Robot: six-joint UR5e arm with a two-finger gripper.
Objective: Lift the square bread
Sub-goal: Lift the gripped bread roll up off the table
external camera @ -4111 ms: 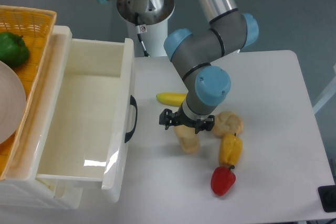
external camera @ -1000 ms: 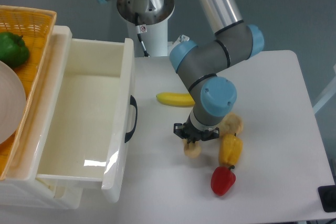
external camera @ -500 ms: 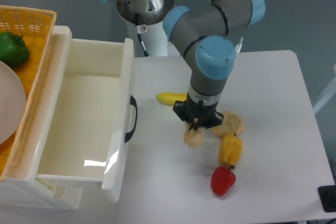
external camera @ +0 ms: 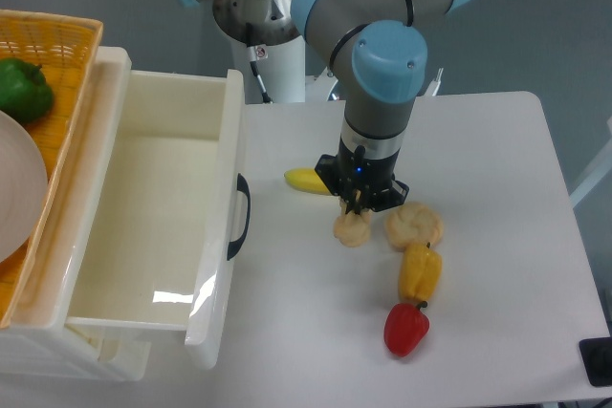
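Note:
The square bread [external camera: 352,229], small and pale beige, hangs just under my gripper [external camera: 356,209], which is shut on its upper end. It appears lifted well above the white table [external camera: 497,188], near the middle. The arm's wrist hides the top of the bread and most of the fingers.
A lumpy tan bun [external camera: 414,225] lies right of the bread, with a yellow pepper [external camera: 419,272] and a red pepper [external camera: 405,329] below it. A banana [external camera: 308,180] lies behind the gripper. An open white drawer [external camera: 153,217] and a basket with a green pepper [external camera: 24,88] stand at left.
The gripper closed on the bread and has risen with it, moving up in the image over the last second. The bun, peppers and banana have stayed put.

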